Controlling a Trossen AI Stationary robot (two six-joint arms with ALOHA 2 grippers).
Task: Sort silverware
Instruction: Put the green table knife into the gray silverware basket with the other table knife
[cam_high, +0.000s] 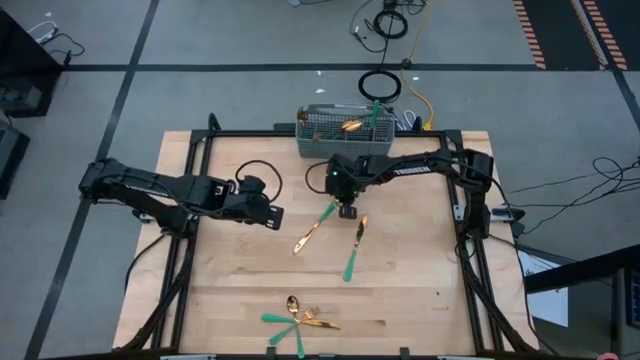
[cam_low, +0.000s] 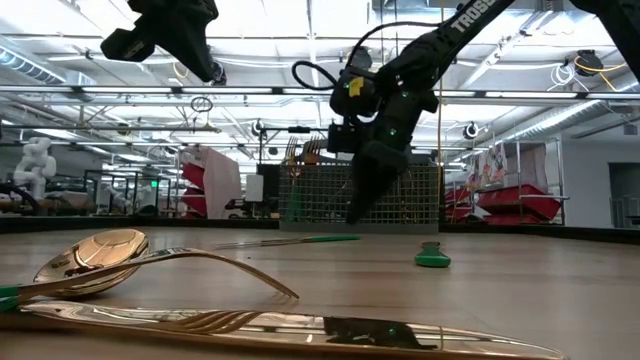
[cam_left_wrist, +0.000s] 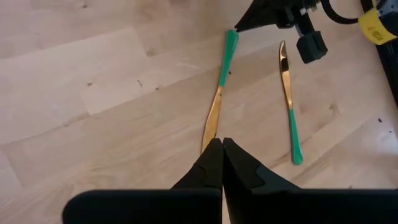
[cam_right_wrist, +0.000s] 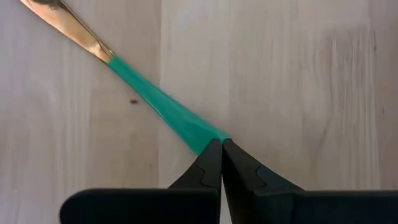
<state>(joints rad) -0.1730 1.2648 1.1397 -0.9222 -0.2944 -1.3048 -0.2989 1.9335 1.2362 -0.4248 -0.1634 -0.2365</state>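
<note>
Nearest the low camera lie a spoon (cam_low: 95, 258), a fork (cam_low: 215, 265) and a knife (cam_low: 300, 330), heaped together at the tabletop's (cam_high: 420, 270) near edge, well apart from both pincers. These are the same cluster seen from above (cam_high: 298, 318).

Right pincer (cam_high: 346, 211) hangs over mid-tabletop, clenched, its tips pressed together with nothing between them. In its wrist view the tips (cam_right_wrist: 221, 149) sit right at the teal end of a knife handle (cam_right_wrist: 165, 112), which runs away from them to the gold blade. A second knife (cam_high: 355, 247) lies just beside it. Behind the right pincer stands the mesh caddy (cam_high: 345, 135), already holding some silverware.

Left pincer (cam_high: 275, 214) waits off to the side, also clenched and empty, with the first knife's blade tip (cam_left_wrist: 212, 121) just ahead of its fingers.

The step in hand looks like picking up the knife at the right pincer. To do it well, the jaws would need to part first, then straddle the handle across its width, a little inward from the very end so the thin piece does not slip out. Lowering until the tips nearly touch the wood matters, since the handle lies flat. Closing squarely should stop it pivoting, and the lift should clear the neighbouring knife before heading toward the caddy.
</note>
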